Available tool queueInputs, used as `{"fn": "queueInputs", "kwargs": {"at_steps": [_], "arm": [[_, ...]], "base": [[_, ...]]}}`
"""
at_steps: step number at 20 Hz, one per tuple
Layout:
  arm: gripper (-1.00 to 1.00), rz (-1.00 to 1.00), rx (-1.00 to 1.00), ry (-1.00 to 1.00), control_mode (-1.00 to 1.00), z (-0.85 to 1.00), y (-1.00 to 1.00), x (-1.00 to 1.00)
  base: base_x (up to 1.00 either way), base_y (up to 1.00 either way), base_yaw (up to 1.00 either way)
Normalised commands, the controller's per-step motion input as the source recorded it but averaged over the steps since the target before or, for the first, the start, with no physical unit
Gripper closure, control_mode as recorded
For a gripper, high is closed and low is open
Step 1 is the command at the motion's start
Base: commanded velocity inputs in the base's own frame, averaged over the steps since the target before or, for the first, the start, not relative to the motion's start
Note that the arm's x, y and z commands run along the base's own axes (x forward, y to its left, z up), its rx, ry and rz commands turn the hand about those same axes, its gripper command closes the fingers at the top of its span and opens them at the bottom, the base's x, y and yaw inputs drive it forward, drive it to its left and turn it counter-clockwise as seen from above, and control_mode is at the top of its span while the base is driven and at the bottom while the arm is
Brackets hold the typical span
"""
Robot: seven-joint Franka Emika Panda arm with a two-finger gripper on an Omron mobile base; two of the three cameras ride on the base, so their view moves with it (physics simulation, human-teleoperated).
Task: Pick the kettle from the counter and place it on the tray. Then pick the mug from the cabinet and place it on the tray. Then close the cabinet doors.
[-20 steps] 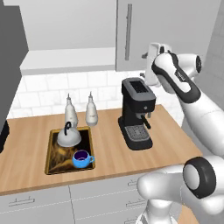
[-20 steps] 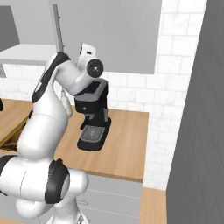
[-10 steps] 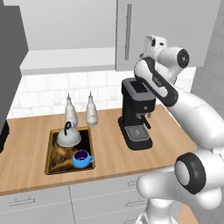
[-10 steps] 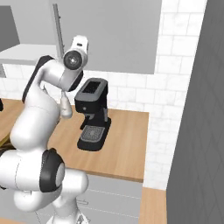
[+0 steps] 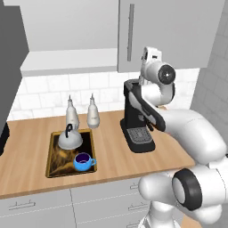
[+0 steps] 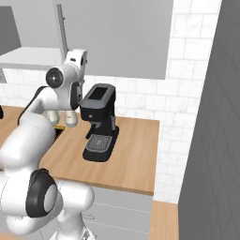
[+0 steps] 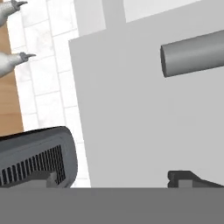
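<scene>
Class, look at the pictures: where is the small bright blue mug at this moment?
In the left base view, the small bright blue mug stands on the near end of the dark swirl-patterned tray, just in front of the squat silver-grey kettle.

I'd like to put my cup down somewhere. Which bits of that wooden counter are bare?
The counter is bare left of the tray, between tray and coffee machine, and right of the machine toward the wall. It is crowded on the tray, with kettle and mug, and two bottles behind.
</scene>
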Motion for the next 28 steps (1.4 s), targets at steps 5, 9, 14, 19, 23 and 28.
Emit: {"fn": "queueInputs", "kwargs": {"at_steps": [5,9,14,19,23,28], "arm": [[-1.0,-0.05,0.0,0.03,-1.0,-0.12,0.0,-0.77],[-1.0,-0.04,0.0,0.04,-1.0,-0.1,0.0,-0.89],[-1.0,-0.06,0.0,0.13,-1.0,-0.03,0.02,-0.73],[-1.0,-0.12,0.0,0.2,-1.0,-0.03,0.11,-0.16],[-1.0,0.0,0.0,0.0,-1.0,-0.06,0.0,-0.07],[-1.0,0.0,-0.01,0.0,-1.0,-0.15,0.04,-0.42]], "base": [[0.0,0.0,0.0],[0.0,0.0,0.0],[0.0,0.0,0.0],[0.0,0.0,0.0],[0.0,0.0,0.0],[0.0,0.0,0.0]]}}
